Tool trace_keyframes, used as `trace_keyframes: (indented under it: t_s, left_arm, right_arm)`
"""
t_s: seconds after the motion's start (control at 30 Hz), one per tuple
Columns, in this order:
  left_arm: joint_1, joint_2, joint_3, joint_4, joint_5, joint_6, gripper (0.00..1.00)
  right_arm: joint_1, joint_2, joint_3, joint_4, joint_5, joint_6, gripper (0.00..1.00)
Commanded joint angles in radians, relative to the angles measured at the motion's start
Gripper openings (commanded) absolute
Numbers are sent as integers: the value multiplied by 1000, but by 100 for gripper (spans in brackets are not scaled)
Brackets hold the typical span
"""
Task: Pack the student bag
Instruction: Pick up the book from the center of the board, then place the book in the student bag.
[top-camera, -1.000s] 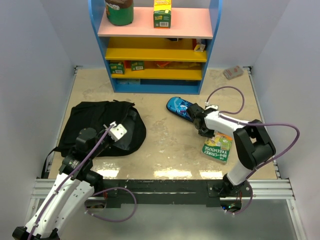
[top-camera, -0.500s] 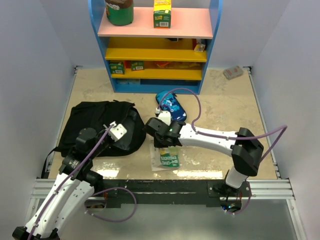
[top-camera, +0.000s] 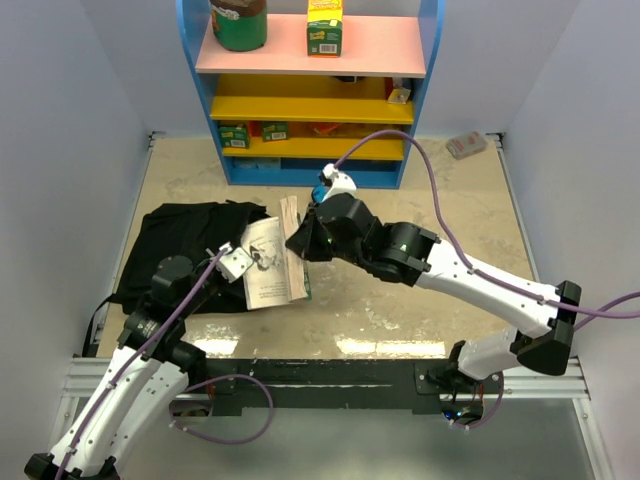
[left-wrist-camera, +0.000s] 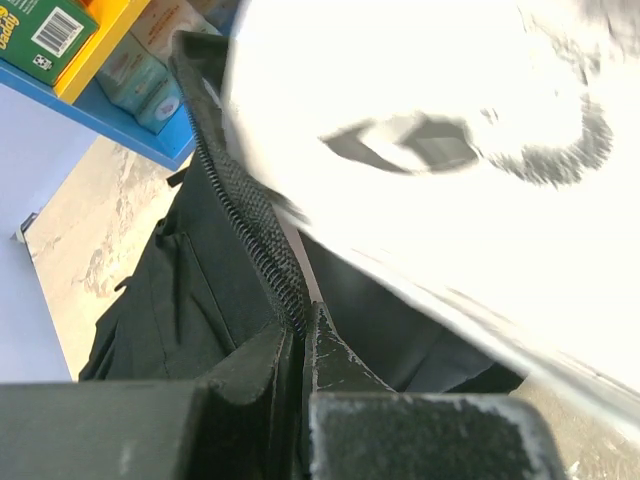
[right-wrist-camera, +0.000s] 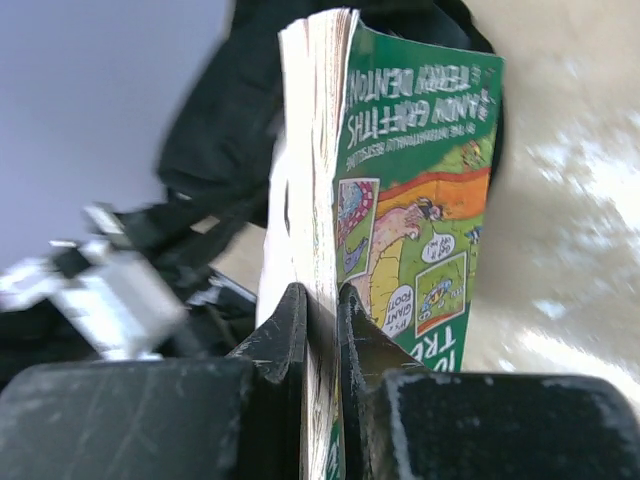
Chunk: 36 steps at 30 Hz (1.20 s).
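The black student bag (top-camera: 180, 245) lies at the left of the table. My left gripper (top-camera: 234, 264) is shut on the bag's zipper edge (left-wrist-camera: 245, 225) and holds the opening up. My right gripper (top-camera: 305, 240) is shut on a green paperback book (top-camera: 272, 262), tilted with its pale pages facing up, over the bag's right edge. In the right wrist view the jaws (right-wrist-camera: 322, 300) clamp the book (right-wrist-camera: 425, 200) near its open page edges, with the bag (right-wrist-camera: 215, 130) behind. The book's white page (left-wrist-camera: 450, 150) fills the upper right of the left wrist view.
A blue shelf unit (top-camera: 428, 60) with yellow and pink boards stands at the back and holds a jar and boxes. A blue patterned pencil case (top-camera: 321, 192) lies in front of it, mostly hidden by my right arm. A small grey object (top-camera: 466, 145) lies at the back right.
My right arm has swung left, carrying the green book from the table's right side to the bag's opening. The pencil case has shifted toward the shelf. The left arm has not moved.
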Motion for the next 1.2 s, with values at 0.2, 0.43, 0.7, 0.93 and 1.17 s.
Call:
trace_keyframes:
  t_s: [0.2, 0.43, 0.7, 0.93, 1.17]
  left_arm:
    - [0, -104, 58, 74, -2, -43, 0]
    - [0, -110, 81, 68, -11, -61, 0]
    - [0, -132, 78, 55, -29, -57, 0]
    - [0, -126, 63, 66, -17, -58, 0]
    - [0, -115, 64, 65, -14, -52, 0]
  right_arm:
    - [-4, -78, 36, 241, -104, -81, 0]
    - [-28, 102, -144, 416, -136, -88, 0]
    - [-23, 457, 0, 341, 35, -189, 0]
    - [-5, 488, 19, 341, -151, -234, 80]
    - [-102, 284, -196, 485, -239, -229, 99]
